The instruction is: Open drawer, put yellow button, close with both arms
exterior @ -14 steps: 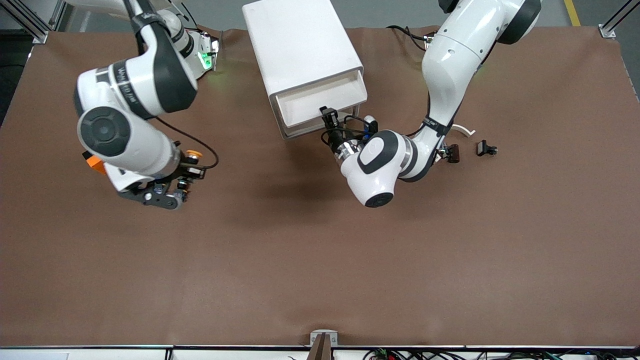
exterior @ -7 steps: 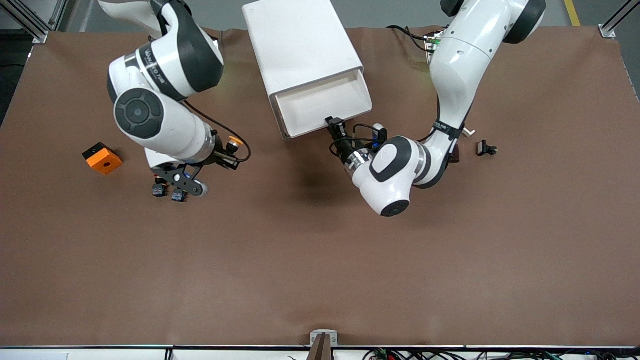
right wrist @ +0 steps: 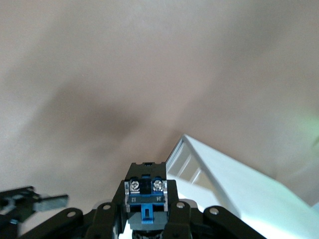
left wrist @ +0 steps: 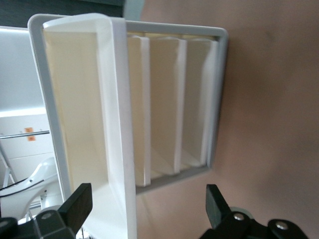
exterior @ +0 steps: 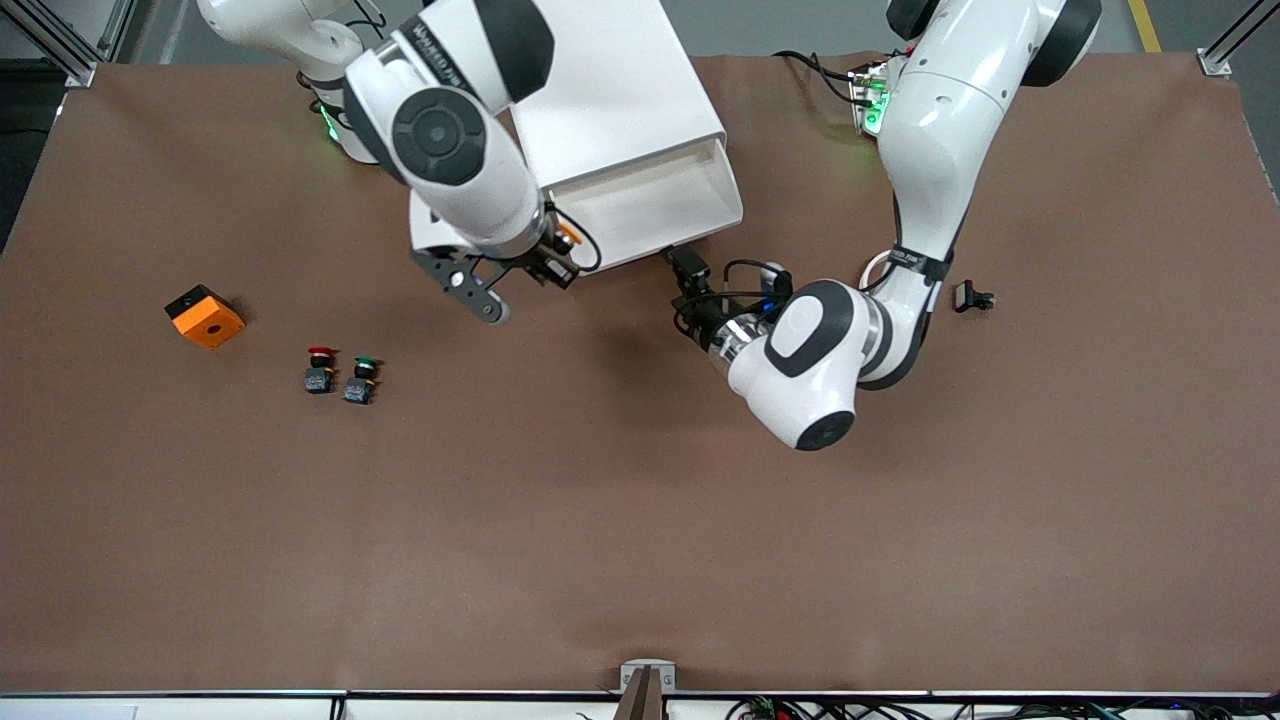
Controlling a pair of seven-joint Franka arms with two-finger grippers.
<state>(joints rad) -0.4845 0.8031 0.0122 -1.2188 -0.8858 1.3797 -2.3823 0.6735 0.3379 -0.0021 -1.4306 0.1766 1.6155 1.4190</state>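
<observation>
The top drawer (exterior: 650, 205) of the white cabinet (exterior: 600, 90) stands pulled out, its inside bare. My right gripper (exterior: 553, 256) is over the drawer's front corner at the right arm's end, shut on the yellow button (exterior: 566, 240). In the right wrist view the button's black and blue body (right wrist: 144, 199) sits in the right gripper (right wrist: 144, 219), with the drawer's rim (right wrist: 234, 194) just past it. My left gripper (exterior: 688, 262) is open at the middle of the drawer's front edge. In the left wrist view the drawer's front panel (left wrist: 117, 99) stands between the fingers (left wrist: 79, 204) of the left gripper (left wrist: 147, 206).
A red-capped button (exterior: 320, 368) and a green-capped button (exterior: 361, 378) stand on the brown table toward the right arm's end, with an orange block (exterior: 204, 316) beside them. A small black part (exterior: 972, 296) lies toward the left arm's end.
My right arm has carried the yellow button from beside the orange block up to the drawer's front corner. The left gripper has opened, and the drawer is out slightly more.
</observation>
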